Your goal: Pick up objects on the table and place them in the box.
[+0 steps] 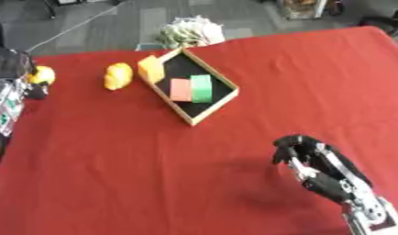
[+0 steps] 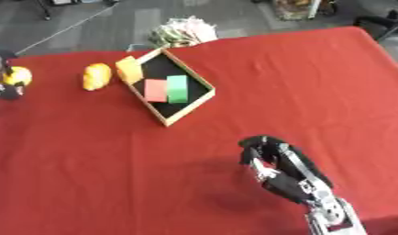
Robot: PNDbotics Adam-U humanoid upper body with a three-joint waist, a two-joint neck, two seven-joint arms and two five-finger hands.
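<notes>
Right robot hand point(image 1: 302, 153) hovers over the red worktop point(image 1: 114, 160), fingers curled, holding nothing. Box point(image 1: 214, 107) (black inside) holds a red block point(image 1: 180, 89), a green block point(image 1: 201, 88) and a yellow block point(image 1: 151, 69). Yellow object point(image 1: 117, 75) lies just left of the box. Left robot hand at the left edge point(image 1: 34, 78) grasps a yellow thing.

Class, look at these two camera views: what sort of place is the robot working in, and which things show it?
Probably an office or lab set up for robot trials: a table under a red cloth, a grey carpet-tiled floor beyond it, and a wooden box with coloured blocks as practice props.
</notes>
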